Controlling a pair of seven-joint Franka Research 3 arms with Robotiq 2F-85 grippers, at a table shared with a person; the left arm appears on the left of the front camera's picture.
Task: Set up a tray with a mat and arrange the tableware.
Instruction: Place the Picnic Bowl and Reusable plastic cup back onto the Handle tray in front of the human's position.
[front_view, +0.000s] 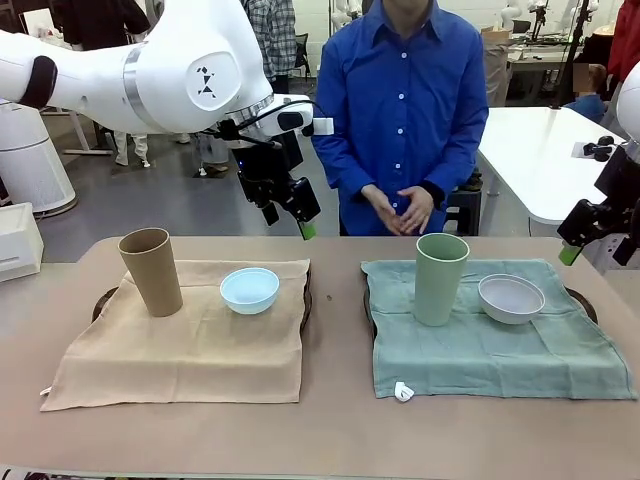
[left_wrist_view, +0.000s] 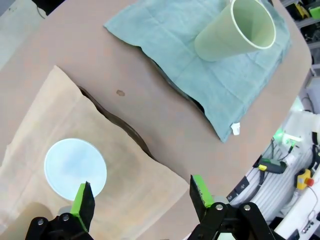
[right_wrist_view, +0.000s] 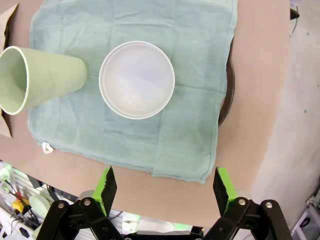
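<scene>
Left gripper (front_view: 288, 208) raised above the table's (front_view: 330, 440) far edge left of centre, jaws wide, nothing between them; right gripper (front_view: 598, 238) up by the far right corner, jaws likewise spread and empty. Nearest, a tan mat (front_view: 180, 345) draped over a dark tray (front_view: 305, 300) on the left half and a green mat (front_view: 500, 345) over a second tray (front_view: 580, 298) on the right half, a white tag at its near edge. Tan tumbler (front_view: 152, 270) upright on the tan mat's far left part, light blue bowl (front_view: 249, 290) just beside it to the right, apart. Mint green tumbler (front_view: 440, 278) upright on the green mat's far part, white bowl (front_view: 511, 298) close on its right. Beyond the far edge, a person in a blue shirt, hands (front_view: 400, 208) clasped in front
</scene>
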